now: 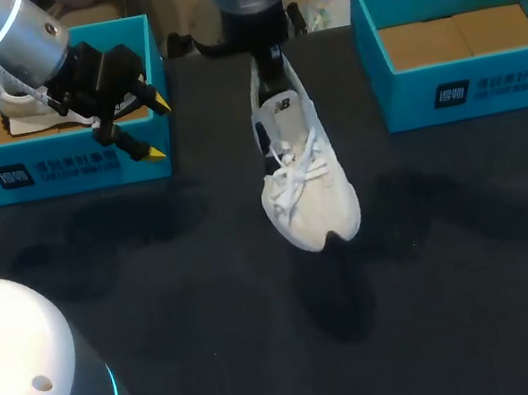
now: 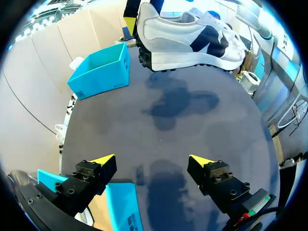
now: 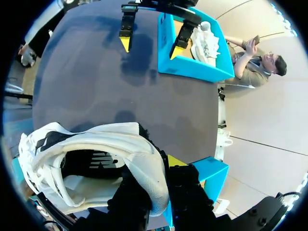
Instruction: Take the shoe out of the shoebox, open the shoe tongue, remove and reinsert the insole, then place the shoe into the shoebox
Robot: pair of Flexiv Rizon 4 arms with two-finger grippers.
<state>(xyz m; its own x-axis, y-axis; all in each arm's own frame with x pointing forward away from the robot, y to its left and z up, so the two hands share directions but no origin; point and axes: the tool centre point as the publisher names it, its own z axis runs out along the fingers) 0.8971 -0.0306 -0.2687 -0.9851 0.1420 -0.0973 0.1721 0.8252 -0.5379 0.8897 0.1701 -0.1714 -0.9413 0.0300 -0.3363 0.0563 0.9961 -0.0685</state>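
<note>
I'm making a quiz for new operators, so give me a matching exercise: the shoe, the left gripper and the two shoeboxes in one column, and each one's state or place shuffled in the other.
Things:
1. white shoe
2. left gripper
3. left shoebox
4. right shoebox

States or places:
A. bare brown cardboard floor showing
B. open and empty, at a box's front corner
C. gripped at the heel, lifted off the table
D. something white inside

Pairs: 1-C, 2-B, 3-D, 4-A.
</note>
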